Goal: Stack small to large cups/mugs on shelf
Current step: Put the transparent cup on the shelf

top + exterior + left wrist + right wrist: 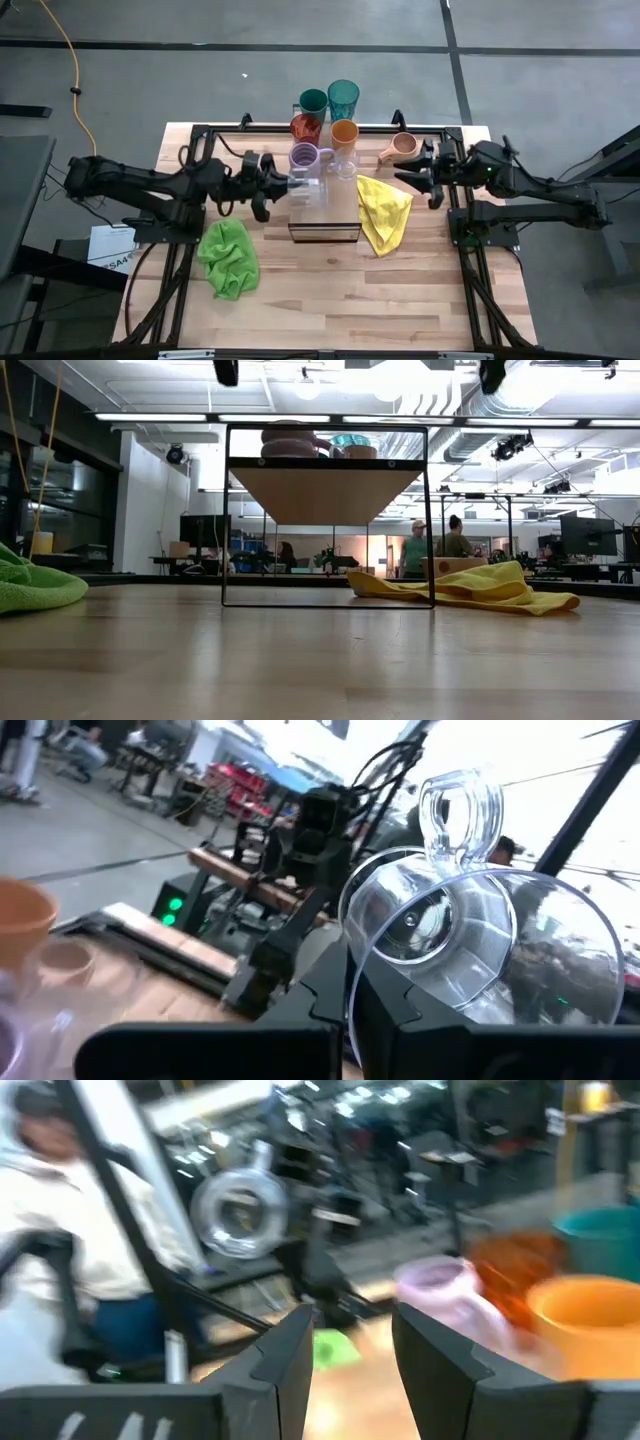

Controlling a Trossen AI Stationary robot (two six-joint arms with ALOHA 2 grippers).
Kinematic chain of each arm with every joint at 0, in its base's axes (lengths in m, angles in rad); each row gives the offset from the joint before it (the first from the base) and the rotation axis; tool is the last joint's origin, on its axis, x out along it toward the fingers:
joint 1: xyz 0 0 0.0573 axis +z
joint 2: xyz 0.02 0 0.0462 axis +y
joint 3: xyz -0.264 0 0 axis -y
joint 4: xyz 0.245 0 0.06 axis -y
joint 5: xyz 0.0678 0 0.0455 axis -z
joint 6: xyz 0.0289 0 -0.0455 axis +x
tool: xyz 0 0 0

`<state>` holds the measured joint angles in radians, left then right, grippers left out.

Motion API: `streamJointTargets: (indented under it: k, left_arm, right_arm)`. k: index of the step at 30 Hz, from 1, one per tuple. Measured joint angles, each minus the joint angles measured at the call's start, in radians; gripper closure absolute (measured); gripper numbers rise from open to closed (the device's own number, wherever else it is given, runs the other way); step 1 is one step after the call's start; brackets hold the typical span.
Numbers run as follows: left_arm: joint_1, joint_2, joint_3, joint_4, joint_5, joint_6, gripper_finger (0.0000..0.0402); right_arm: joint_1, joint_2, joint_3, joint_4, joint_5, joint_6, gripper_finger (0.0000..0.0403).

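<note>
Your left gripper (283, 186) clamps a clear glass mug (470, 935) | mug on its side, axis horizontal, above the shelf (325, 215) | right gripper (428, 182) open, empty.

Cups crowd the far end of the shelf (325, 205), the lavender mug (304, 156) nearest its bare near half, which lies open between the green cloth (229, 258) and yellow cloth (384, 212).

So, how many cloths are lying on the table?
2. The green cloth lies on the table's left part, near the left arm. The yellow cloth lies right of the shelf, touching its edge. None seems hidden.
</note>
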<state>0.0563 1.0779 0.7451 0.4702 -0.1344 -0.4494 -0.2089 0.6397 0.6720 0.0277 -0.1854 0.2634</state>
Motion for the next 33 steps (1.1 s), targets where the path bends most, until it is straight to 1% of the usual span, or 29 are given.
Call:
streamJointTargets:
  k: [3,6,15,33]
  left_arm:
    - [0.022,0.000,0.015,-0.005,0.044,0.011,0.0402]
    - [0.024,0.000,0.015,-0.020,0.033,0.031,0.0402]
    - [0.024,-0.001,0.015,-0.032,0.020,0.027,0.0401]
    - [0.024,-0.001,0.015,-0.041,0.018,0.033,0.0401]
  right_arm:
    - [0.000,0.009,0.000,0.087,-0.080,0.019,0.0272]
    - [0.000,0.016,0.000,0.140,-0.121,0.017,0.0272]
    - [0.000,0.022,0.000,0.139,-0.116,-0.020,0.0272]
    - [0.000,0.022,0.000,0.142,-0.113,0.008,0.0272]
